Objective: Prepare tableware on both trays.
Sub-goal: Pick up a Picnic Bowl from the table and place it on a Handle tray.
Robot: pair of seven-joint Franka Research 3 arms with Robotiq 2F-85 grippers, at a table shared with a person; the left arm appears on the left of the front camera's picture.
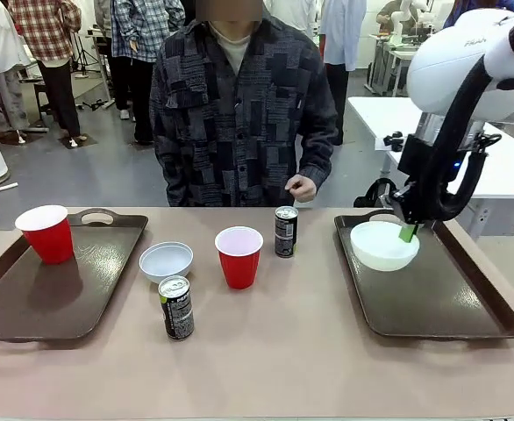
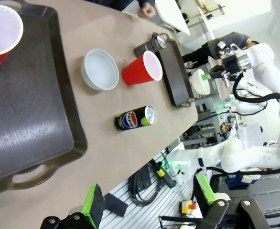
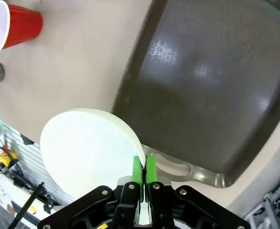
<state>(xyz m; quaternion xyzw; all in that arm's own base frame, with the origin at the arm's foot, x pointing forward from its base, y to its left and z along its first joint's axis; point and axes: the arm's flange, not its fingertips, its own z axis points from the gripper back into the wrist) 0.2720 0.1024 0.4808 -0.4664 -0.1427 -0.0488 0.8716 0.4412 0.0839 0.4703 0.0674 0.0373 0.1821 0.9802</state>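
Reaching down, right pincer (image 1: 407,233) pinching white bowl (image 1: 378,250) rim, seemingly above right tray (image 1: 446,303).

You're in a robotics lab, an open shared hall rather than a home or kitchen. A white robot arm (image 1: 467,61) with black cabling reaches over the tabletop (image 1: 310,351). Beyond the tabletop, past the person (image 1: 239,114) facing you, a bare grey floor (image 1: 90,175) holds a group of standing people (image 1: 42,44) and a plain white worktable (image 1: 389,114). Below the tabletop's near edge sit coiled black cables (image 2: 142,183) and a yellow emergency-stop box (image 2: 188,206).
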